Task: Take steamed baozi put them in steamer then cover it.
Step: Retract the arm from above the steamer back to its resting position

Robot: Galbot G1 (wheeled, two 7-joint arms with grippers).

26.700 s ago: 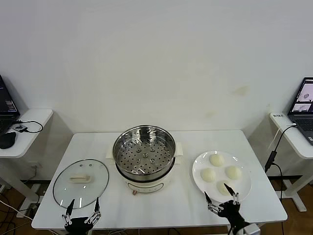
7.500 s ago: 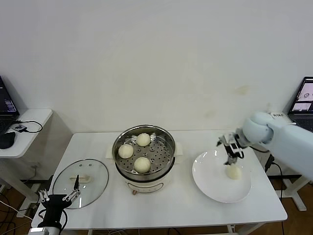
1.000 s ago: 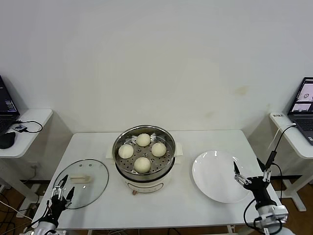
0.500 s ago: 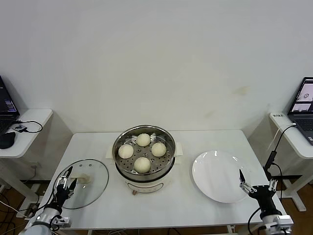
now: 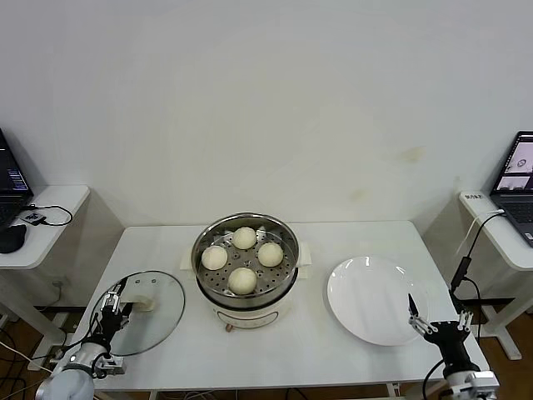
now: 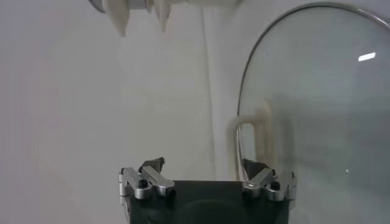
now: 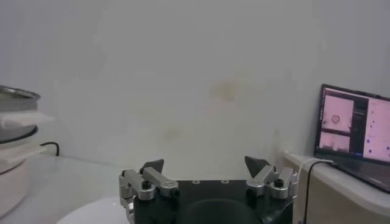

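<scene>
Now, from the head view, all four baozi (image 5: 242, 260) sit in the steamer (image 5: 246, 257) at the middle of the counter (image 5: 316, 350), so I judge the loading done and the covering still to do. The cover (image 5: 140, 310) lies flat on the counter to the steamer's left, its cream handle (image 5: 140, 302) up, the bar's long axis running roughly left to right across the counter. My left gripper (image 5: 111, 307) is right over the cover's left part, just beside the near end of the handle, jaws spread and empty as far as I can tell. The handle lies a little to the right of the jaws, toward the steamer. The left arm is plainly the nearer one; the right gripper (image 5: 435, 321) is held high off the counter's near right corner, past the bare plate (image 5: 375, 300), well apart from the cover. In the left wrist view, I see the left gripper's (image 6: 204, 173) two fingertips (image 6: 152, 165) wide apart with nothing between them. The handle (image 6: 255, 141) stands ahead of one fingertip rather than centred in the gap, with the cover's (image 6: 317, 109) metal rim sweeping past it, so I reckon I must shift sideways to straddle the bar before closing. In the right wrist view, the right gripper (image 7: 205, 166) points at the wall, jaws spread and empty, with the steamer's edge (image 7: 17, 128) off to one side and a laptop (image 7: 354, 125) on a side desk.
</scene>
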